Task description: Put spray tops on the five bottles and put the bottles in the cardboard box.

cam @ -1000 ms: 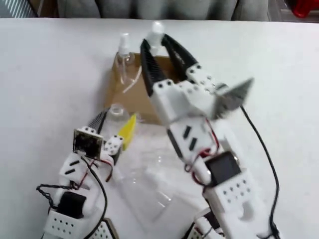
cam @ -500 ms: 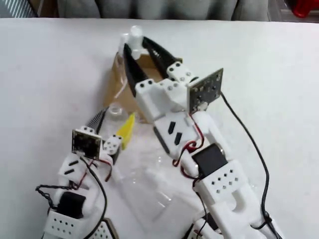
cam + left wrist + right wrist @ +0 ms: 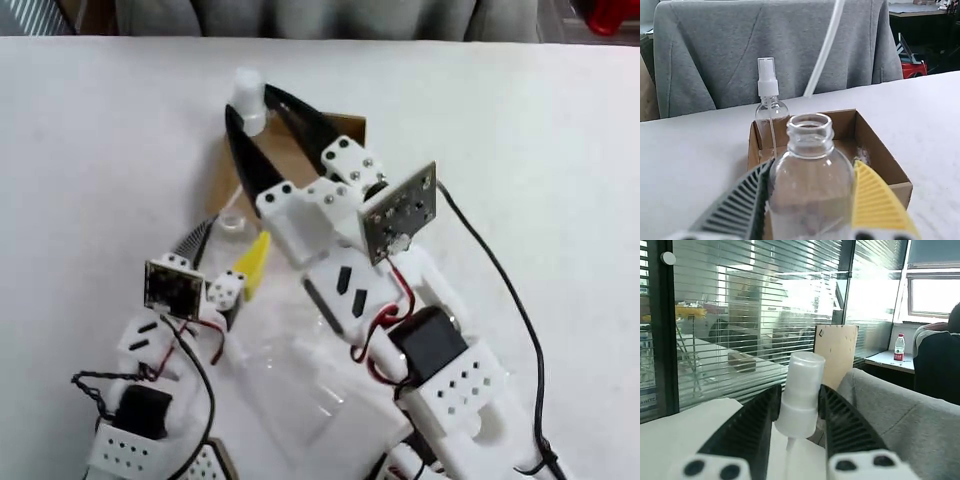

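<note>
Beside the box [image 3: 890, 172], our left claw [image 3: 815, 166] grasps an open bottle [image 3: 809, 135]; our right claw [image 3: 799, 395] grasps a spray top [image 3: 802, 370] whose tube [image 3: 826, 45] may miss it.

High camera: fixed overhead, looking down on white table [image 3: 560, 120], facing grey chair backs [image 3: 300, 18].
Left wrist camera: low, close behind clear open-necked bottle [image 3: 810, 170], facing open brown cardboard box [image 3: 880, 155]. High view shares the box [image 3: 345, 127].
Right wrist camera: raised, roughly level, close behind white plastic spray top [image 3: 800, 395]. High view shares the spray top [image 3: 245, 95].
</note>
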